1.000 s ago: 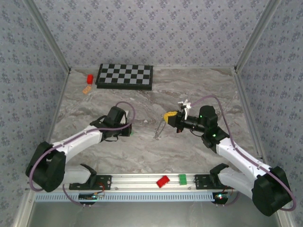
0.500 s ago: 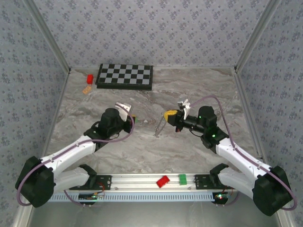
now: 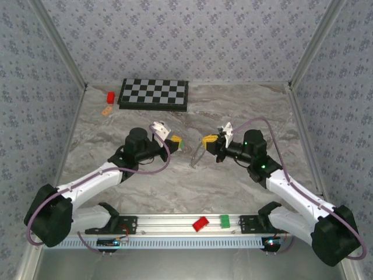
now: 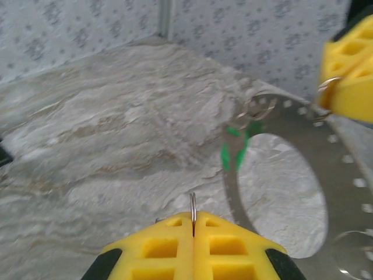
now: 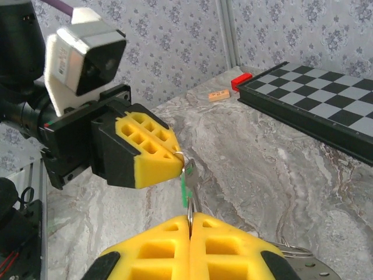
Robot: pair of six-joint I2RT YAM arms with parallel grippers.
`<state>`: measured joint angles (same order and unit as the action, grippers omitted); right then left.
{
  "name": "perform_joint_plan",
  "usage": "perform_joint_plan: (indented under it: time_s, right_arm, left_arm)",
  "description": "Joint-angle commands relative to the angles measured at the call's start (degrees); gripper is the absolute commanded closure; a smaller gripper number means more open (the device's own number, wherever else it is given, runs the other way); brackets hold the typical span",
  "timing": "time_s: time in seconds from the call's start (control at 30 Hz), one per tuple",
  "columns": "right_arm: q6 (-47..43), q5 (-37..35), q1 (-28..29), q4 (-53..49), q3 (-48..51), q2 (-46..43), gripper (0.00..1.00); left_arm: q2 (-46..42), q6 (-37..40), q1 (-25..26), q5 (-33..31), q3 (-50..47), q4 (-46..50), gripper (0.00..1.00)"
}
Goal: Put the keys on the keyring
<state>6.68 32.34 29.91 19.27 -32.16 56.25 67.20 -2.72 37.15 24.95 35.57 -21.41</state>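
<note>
Judge the step in hand to be threading a key onto the keyring, in mid-air over the middle of the surface point(image 3: 245, 111).

Noted left fingers point(image 3: 173, 140) pressed together on a thin wire loop point(image 4: 192, 211), with the green-headed key point(image 5: 185, 189) dangling just beside their tips. Noted right fingers point(image 3: 208, 140) closed on a thin metal edge, with the keyring point(image 3: 196, 157) hanging below them, edge-on from above, between the two arms. Found the two sets of tips near, not touching. Cannot tell exactly how key and loop join.

To do well:
- Hold the keyring steady on the right.
- Bring the loop square to the ring's edge.
- Advance slowly.
- Expect swing in the dangling parts, so pause for settling.

Materials:
- Recorded finger pads as yellow and foam-like, with square cells, probably compliant.
- Recorded keyring as flat, grey and metallic, with a wide hollow centre and small dots along the band.
- Recorded key head as bright green plastic.
- Recorded surface as marbled grey and smooth-looking.
</note>
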Motion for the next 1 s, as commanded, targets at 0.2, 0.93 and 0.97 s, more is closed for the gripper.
perform_joint_plan:
  time_s: [0.2, 0.93, 0.97]
  right_arm:
    - [-6.56, 4.12, 0.82, -2.62, -6.35, 2.49, 1.0]
    - [-10.81, 7.81, 3.39, -6.0, -7.83, 3.27, 1.0]
    - [-10.79, 7.44, 3.31, -6.0, -7.75, 3.25, 1.0]
  left_arm:
    - [-1.59, 4.91, 0.3, 11.34, 3.22, -2.72, 1.0]
    - [-2.26, 8.41, 1.31, 12.84, 5.46, 2.49, 1.0]
    - [-2.17, 8.5, 1.35, 13.04, 5.6, 2.67, 1.0]
